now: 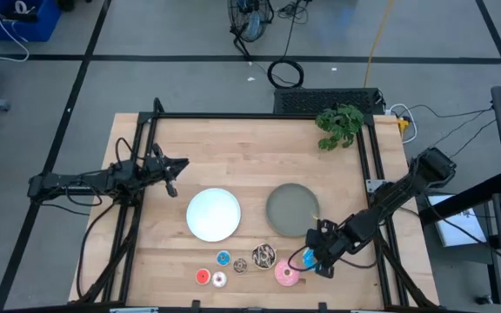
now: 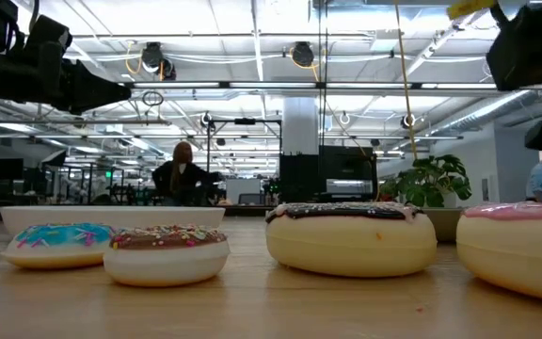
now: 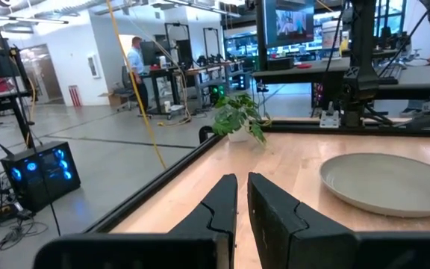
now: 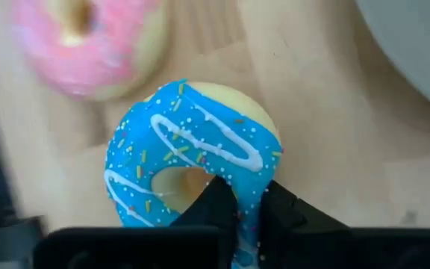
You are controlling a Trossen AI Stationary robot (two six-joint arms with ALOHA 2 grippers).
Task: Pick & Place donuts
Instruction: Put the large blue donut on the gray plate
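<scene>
Right gripper (image 4: 246, 213) is clamped on the blue sprinkled donut (image 4: 189, 161) (pink donut (image 4: 88, 45) at its 8 o'clock); left gripper (image 3: 242, 198), fingers slightly apart, waits.

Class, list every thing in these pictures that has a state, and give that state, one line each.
right hand: shut on the blue donut
blue donut: gripped at its rim
left hand: slightly open, holds nothing
pink donut: lying on table
grey plate: bare
white plate: bare
</scene>
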